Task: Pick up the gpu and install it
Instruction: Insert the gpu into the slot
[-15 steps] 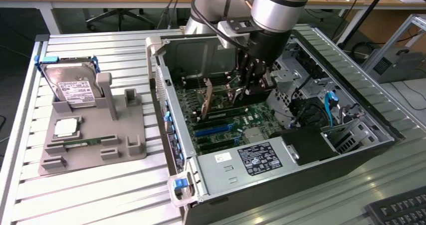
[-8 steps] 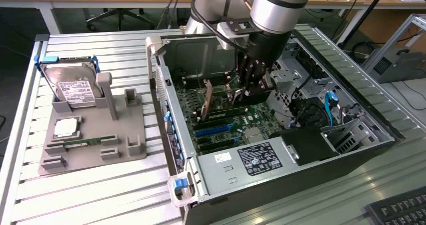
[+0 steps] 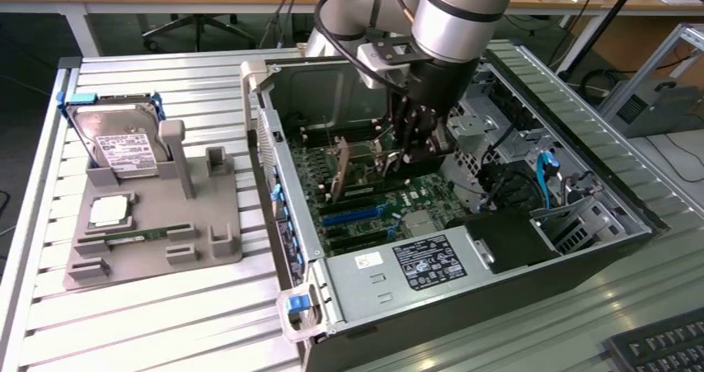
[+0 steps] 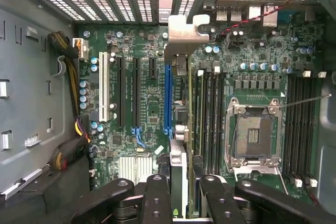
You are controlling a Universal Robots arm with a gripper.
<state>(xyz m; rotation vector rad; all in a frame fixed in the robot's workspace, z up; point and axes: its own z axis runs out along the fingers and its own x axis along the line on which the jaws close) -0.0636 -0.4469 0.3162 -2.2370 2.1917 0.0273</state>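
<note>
Slatted metal table (image 3: 165,322) bears open computer case (image 3: 616,248).

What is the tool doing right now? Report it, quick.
Tool: closed on the graphics card, holding it on edge over the motherboard inside the computer case.

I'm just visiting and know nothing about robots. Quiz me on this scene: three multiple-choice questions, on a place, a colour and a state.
1. Where is the hard drive? A in the case; B on the grey tray; C on the floor.
2. The long slot beside the gpu is: A blue; B red; C yellow.
3. The gpu is: A on the tray; B held by the gripper; C lying flat.
Answers: B, it stands on the tray; A, plainly blue; B, gripped edge-on over the motherboard.
</note>
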